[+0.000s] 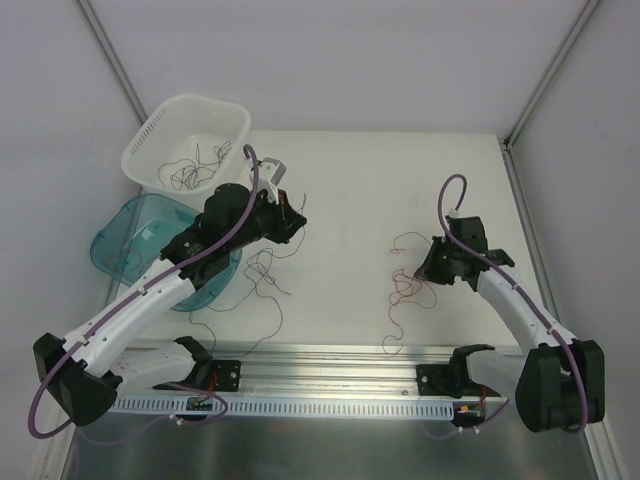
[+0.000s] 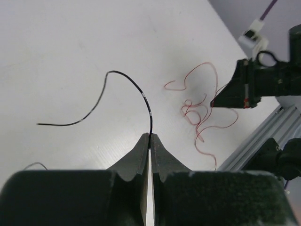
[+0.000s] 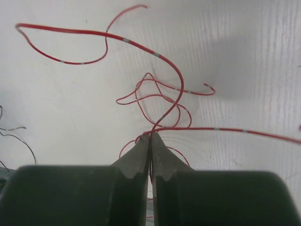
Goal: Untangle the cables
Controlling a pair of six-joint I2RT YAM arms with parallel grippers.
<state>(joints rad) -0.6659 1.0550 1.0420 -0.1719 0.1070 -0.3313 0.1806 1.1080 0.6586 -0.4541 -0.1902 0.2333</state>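
White walls box in a pale, matte surface (image 1: 350, 190), and the untangling on it looks partly done. At the middle of things, the left claw (image 2: 149, 137) is pressed fully together, pinching one hair-thin black wire (image 2: 123, 77) that rises from the tips, arcs over and ends free, touching no other strand in the wrist view. The right claw (image 3: 150, 135) is likewise closed tight, its tips nipping into a loose snarl of thin red wires (image 3: 155, 54). Several loops cross just ahead of the tips, so I cannot tell which strand it has. Moving outward, a white plastic lattice basket (image 1: 150, 125) serves as the mark: the left claw hangs just beside its near right corner, and the right claw is well apart from it across the surface. Inside the basket lie a few curly dark strands (image 1: 195, 165). In front of the basket, beside a translucent teal tub (image 1: 120, 240), more dark grey strands (image 1: 262, 275) sprawl in overlapping curls. By my reading, red and dark are mostly sorted apart, yet the red snarl and the dark curls remain to be teased out.
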